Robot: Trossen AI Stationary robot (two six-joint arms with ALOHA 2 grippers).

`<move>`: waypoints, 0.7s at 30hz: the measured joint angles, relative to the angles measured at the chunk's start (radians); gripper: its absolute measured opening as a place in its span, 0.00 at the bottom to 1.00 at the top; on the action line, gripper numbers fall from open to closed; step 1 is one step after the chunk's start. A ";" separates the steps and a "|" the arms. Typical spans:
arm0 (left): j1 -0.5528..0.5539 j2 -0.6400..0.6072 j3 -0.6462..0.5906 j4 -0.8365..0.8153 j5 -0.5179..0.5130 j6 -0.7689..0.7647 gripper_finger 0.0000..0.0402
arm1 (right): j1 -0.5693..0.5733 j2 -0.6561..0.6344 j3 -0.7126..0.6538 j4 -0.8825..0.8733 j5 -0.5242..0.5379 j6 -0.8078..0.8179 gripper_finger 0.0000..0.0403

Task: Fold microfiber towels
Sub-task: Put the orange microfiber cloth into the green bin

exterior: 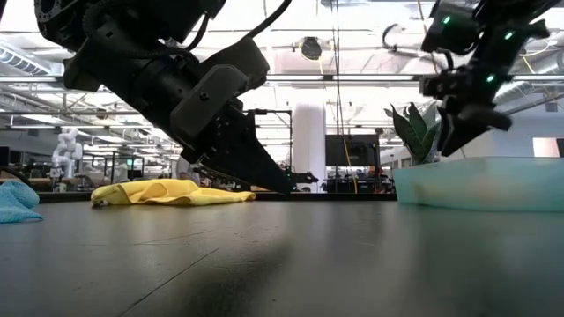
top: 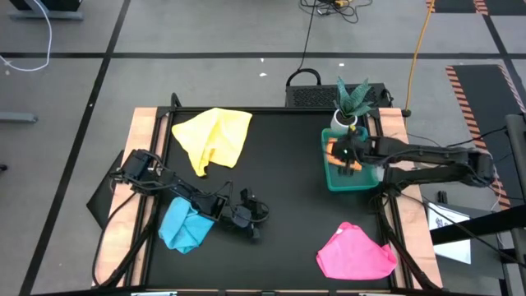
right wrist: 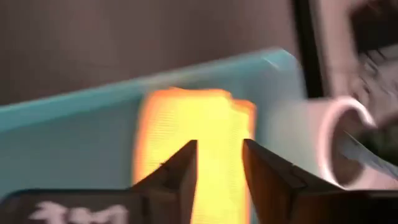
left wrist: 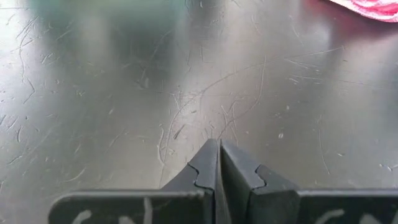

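Observation:
A folded orange towel (top: 335, 151) lies in the green tray (top: 355, 182) at the table's right; it also shows in the right wrist view (right wrist: 193, 118). My right gripper (top: 350, 158) is open over the tray, its fingers just above the towel (right wrist: 219, 163). A yellow towel (top: 212, 138) lies crumpled at the far left. A light blue towel (top: 184, 227) lies bunched at the near left. A pink towel (top: 355, 253) lies at the near right. My left gripper (top: 258, 220) is shut and empty, low over the bare table (left wrist: 217, 146), right of the blue towel.
A white pot (top: 343, 121) with a green plant (top: 353, 97) stands just behind the tray. In the low view the tray's wall (exterior: 480, 183) is at the right and the yellow towel (exterior: 172, 192) at the far left. Bare table lies between the towels.

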 joint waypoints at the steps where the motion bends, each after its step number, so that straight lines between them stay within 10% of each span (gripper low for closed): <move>1: 0.000 0.000 0.000 0.000 0.000 0.000 0.05 | -0.024 0.010 0.000 -0.003 -0.002 -0.001 0.20; 8: 0.016 0.000 0.000 0.001 -0.002 0.000 0.05 | -0.166 0.096 0.107 -0.010 -0.042 0.115 0.02; 16: 0.026 0.000 0.000 0.000 -0.002 -0.001 0.05 | -0.250 0.192 0.235 -0.083 -0.418 0.491 0.01; 21: 0.010 0.000 0.000 0.000 0.005 -0.007 0.05 | -0.264 0.261 0.233 -0.304 -0.331 0.607 0.00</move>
